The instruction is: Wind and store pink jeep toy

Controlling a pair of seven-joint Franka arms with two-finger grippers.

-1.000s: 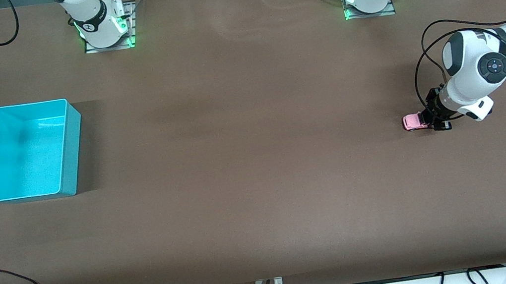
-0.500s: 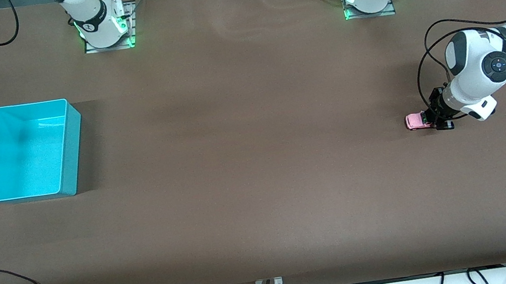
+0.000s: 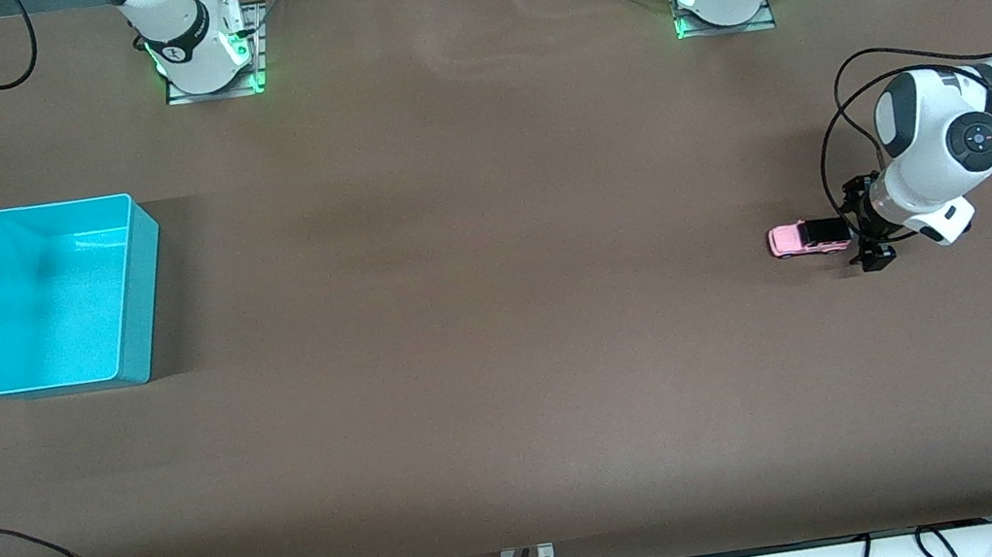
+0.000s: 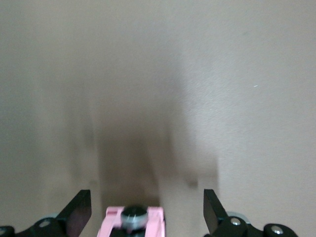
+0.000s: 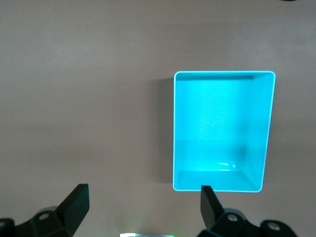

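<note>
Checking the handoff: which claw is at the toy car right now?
The left claw, open and low beside the pink toy car. The right claw hangs open, looking down on the teal bin.

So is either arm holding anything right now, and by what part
Nothing is held. The left gripper is open, its fingers apart from the pink jeep toy on the table. The right gripper is open too, empty above the teal bin.

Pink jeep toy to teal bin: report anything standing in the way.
Nothing visible does. The pink jeep toy sits by the open left pincer; only bare table lies between it and the teal bin.
</note>
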